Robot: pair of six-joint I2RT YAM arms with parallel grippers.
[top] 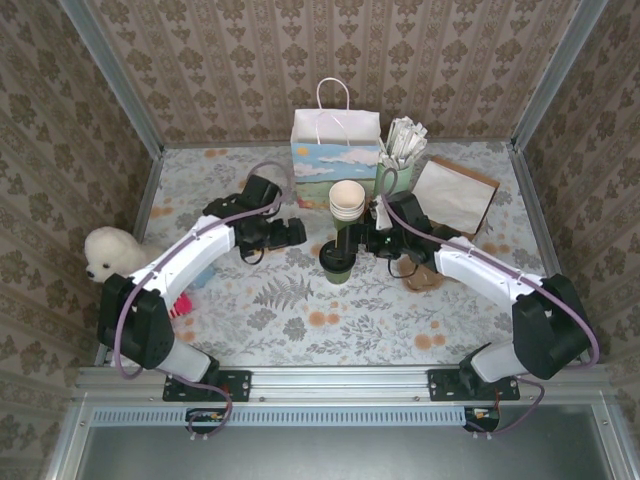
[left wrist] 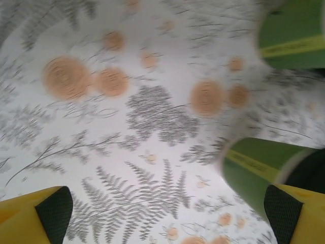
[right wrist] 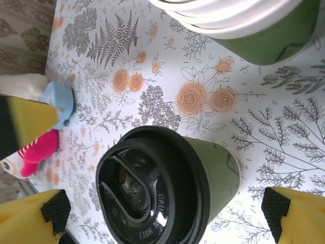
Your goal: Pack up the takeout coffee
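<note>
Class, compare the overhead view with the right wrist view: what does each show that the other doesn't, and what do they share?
Overhead: the gift bag, brown paper bag and holder of white sticks. Right wrist: raised lettering on the black lid. Shared: the lidded green cup, the stack of lidless cups and the flowered tabletop.

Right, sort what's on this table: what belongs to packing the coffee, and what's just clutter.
For the job:
takeout coffee, lid on
upright gift bag, probably where it goes
right end effector, open, cup still beyond its fingertips
left end effector, open

Just lying about:
stack of lidless cups
holder of white sticks
flat brown bag
white plush dog
</note>
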